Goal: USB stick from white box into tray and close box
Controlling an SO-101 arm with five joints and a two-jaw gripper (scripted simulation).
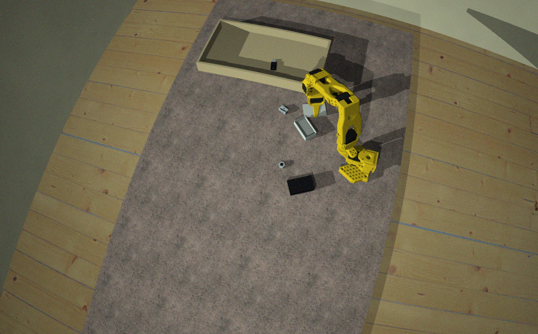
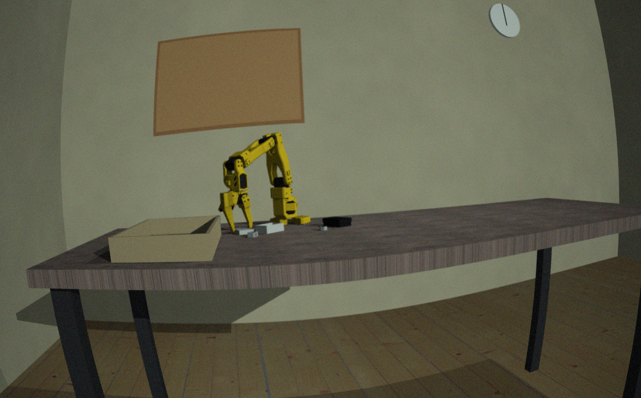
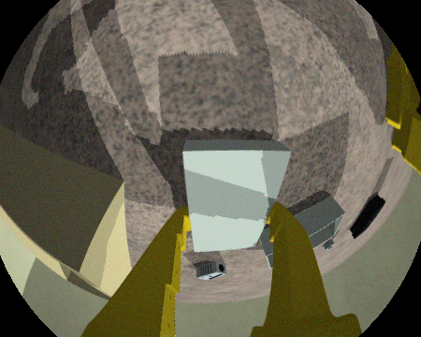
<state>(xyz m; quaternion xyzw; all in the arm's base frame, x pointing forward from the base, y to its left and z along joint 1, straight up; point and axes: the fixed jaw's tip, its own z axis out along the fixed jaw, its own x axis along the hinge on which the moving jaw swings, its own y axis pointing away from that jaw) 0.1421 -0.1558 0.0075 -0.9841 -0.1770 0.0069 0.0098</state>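
My tool (image 1: 314, 112) (image 2: 243, 229) (image 3: 228, 218) grips lid (image 1: 321, 109) (image 2: 244, 232) (image 3: 225, 183) by opposite edges; best lifted level, squared above open box (image 1: 311, 137) (image 2: 272, 228) (image 3: 319, 220), pressed evenly down.

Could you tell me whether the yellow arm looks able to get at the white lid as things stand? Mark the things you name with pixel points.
Probably yes: the gripper (image 1: 315, 112) (image 2: 242, 229) (image 3: 230, 212) already has its fingers on either side of the white lid (image 1: 321, 110) (image 2: 244, 231) (image 3: 225, 187), and nothing lies on top of it.
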